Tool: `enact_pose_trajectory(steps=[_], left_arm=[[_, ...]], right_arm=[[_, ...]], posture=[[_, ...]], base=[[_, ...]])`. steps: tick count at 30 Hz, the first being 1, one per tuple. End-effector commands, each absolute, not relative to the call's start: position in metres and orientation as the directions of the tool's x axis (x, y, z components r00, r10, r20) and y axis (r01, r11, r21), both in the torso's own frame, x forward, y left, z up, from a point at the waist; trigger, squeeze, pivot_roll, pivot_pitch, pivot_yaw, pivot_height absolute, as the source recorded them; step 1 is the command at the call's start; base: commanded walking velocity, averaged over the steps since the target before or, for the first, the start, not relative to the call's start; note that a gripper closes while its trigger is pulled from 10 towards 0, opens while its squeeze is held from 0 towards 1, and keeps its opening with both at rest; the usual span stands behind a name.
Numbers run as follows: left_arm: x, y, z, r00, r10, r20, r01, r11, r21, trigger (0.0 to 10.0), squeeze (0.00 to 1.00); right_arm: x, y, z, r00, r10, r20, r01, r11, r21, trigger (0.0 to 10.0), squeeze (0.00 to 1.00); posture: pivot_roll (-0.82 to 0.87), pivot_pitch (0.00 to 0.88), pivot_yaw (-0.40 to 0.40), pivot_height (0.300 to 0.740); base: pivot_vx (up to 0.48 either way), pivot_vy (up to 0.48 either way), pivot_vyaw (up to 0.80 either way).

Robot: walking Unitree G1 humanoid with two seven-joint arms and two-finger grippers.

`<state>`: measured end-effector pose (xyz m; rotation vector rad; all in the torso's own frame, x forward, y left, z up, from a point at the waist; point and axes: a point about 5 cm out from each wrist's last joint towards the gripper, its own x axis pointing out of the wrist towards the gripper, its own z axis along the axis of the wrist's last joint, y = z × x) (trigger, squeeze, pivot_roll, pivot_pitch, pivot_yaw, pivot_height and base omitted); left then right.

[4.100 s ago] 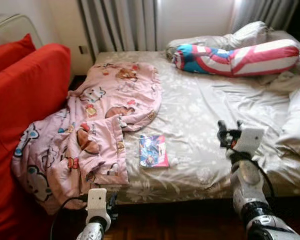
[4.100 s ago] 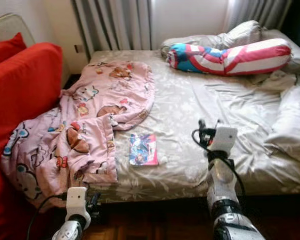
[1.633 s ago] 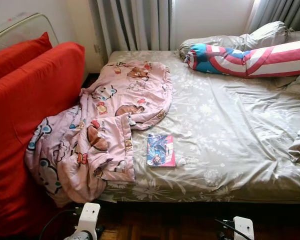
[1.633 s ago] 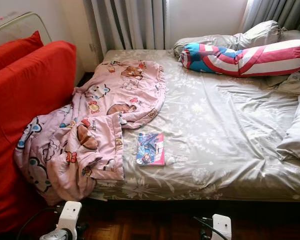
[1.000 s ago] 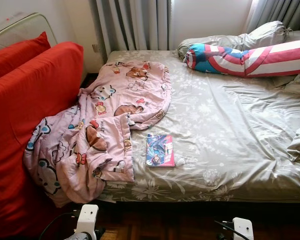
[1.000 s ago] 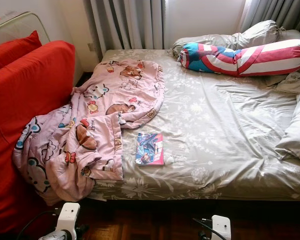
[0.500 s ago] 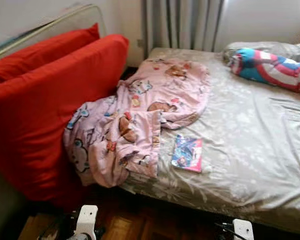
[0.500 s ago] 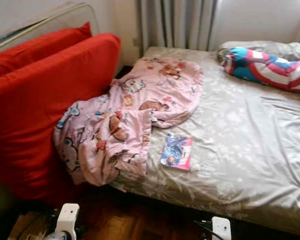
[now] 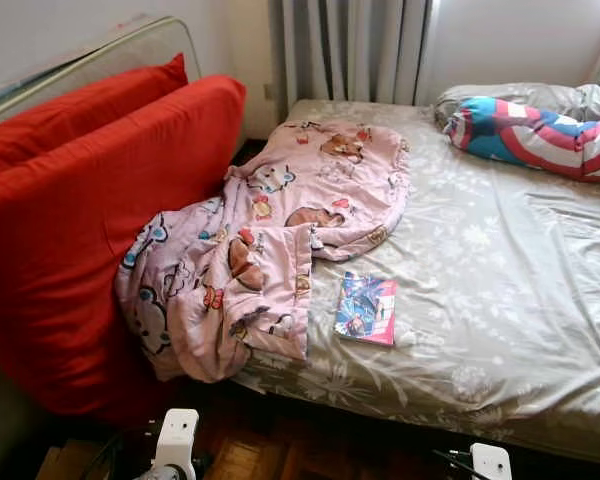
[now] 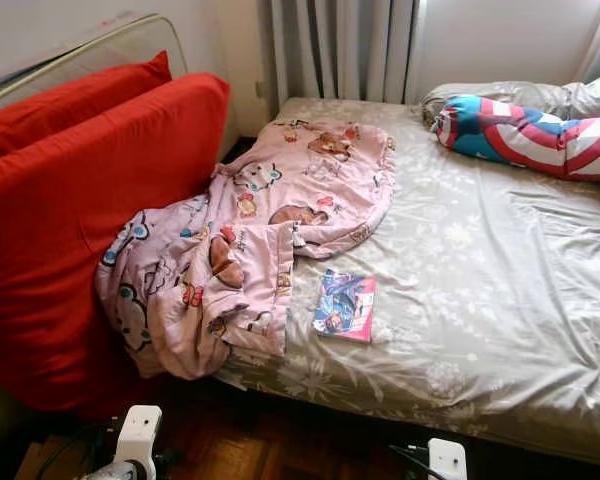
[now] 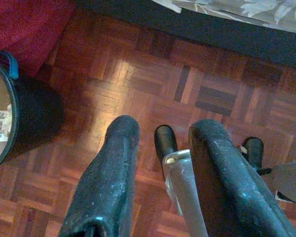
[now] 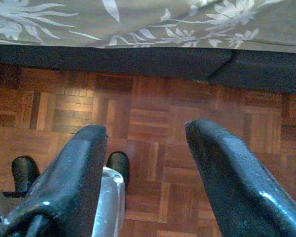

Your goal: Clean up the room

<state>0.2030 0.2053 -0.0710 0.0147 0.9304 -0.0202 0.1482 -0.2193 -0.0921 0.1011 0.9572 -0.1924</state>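
Observation:
A pink cartoon-print blanket (image 9: 270,230) lies crumpled on the bed's left side and spills over the edge against the red sofa cushions (image 9: 90,200). A colourful book (image 9: 366,308) lies flat on the grey floral sheet (image 9: 500,290), near the front edge. A red, white and blue bolster (image 9: 530,135) rests at the head of the bed. Both arms hang low in front of the bed. My left gripper (image 11: 163,148) and right gripper (image 12: 145,131) are open over the parquet floor, holding nothing.
A dark round bin (image 11: 19,118) with a blue rim stands on the parquet (image 11: 153,74) near the red sofa base. The bed's dark frame (image 12: 138,59) runs just ahead of the right gripper. Grey curtains (image 9: 350,50) hang behind the bed, and a grey pillow (image 9: 520,95) lies behind the bolster.
My right arm, raised over the bed four seconds ago, has dropped low. The camera has swung left, bringing more of the red cushions into view. Things on the bed have not moved.

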Motion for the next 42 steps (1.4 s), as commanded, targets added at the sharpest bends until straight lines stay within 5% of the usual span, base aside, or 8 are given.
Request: enact_pose_trajectory(steps=[1,11,42], left_arm=[[0.2002,0.2092,-0.0718,0.595,0.001,-0.803,0.003,1.0,0.003,10.0,0.0],[0.2017,0.2094,-0.071,0.599,0.005,-0.801,-0.006,1.0,0.002,10.0,0.0],[0.2037,0.2028,-0.071,0.617,0.023,-0.787,-0.043,0.999,-0.005,10.0,0.0]], right_arm=[[0.149,-0.2175,-0.0922,0.561,-0.115,-0.82,0.189,0.982,-0.009,10.0,0.0],[0.1506,-0.2173,-0.0916,0.564,-0.112,-0.818,0.191,0.982,-0.003,10.0,0.0],[0.1517,-0.2229,-0.0901,0.565,-0.108,-0.818,0.193,0.981,0.003,10.0,0.0]], posture=[[-0.09,0.0,0.014,0.74],[-0.09,0.0,0.01,0.74],[-0.1,0.0,-0.022,0.74]], base=[[0.0,0.0,0.0],[0.0,0.0,0.64],[0.0,0.0,0.0]])
